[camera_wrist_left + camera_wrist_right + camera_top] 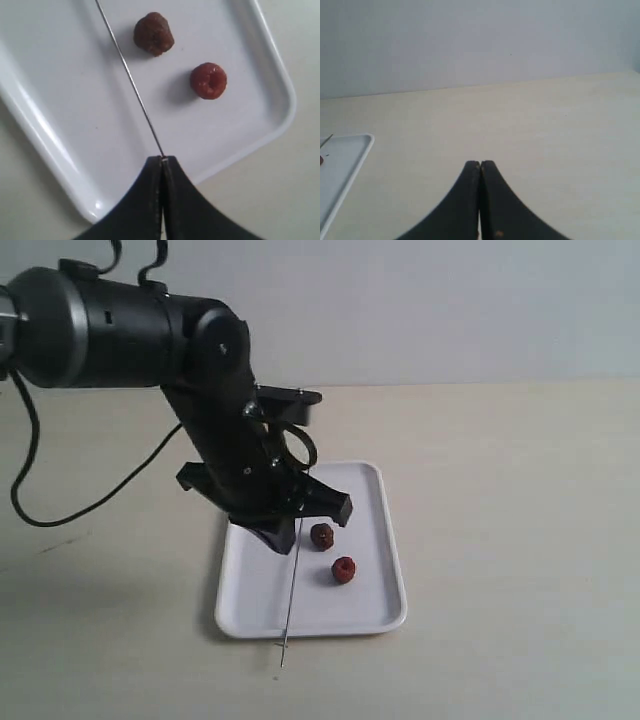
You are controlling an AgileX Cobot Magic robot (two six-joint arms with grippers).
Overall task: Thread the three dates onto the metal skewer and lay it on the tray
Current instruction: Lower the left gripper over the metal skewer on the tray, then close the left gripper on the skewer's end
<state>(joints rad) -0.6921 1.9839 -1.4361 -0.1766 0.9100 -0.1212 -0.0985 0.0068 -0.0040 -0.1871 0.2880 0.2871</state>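
Observation:
My left gripper (283, 536) (161, 159) hangs over the white tray (250, 595) (75, 105), shut on one end of the thin metal skewer (290, 590) (131, 80). The rod slants down across the tray and its free end reaches past the near rim. Two dates lie loose on the tray beside the rod: a brownish one (321, 535) (153, 33) and a redder one (343, 569) (208, 80). Neither is on the skewer. A third date does not show. My right gripper (480, 163) is shut on nothing above bare table.
The left arm's black body (215, 390) and its cable (60, 510) cover the tray's far left part. A corner of the tray (347, 150) shows in the right wrist view. The tabletop is pale beige (520, 500), with a plain wall behind.

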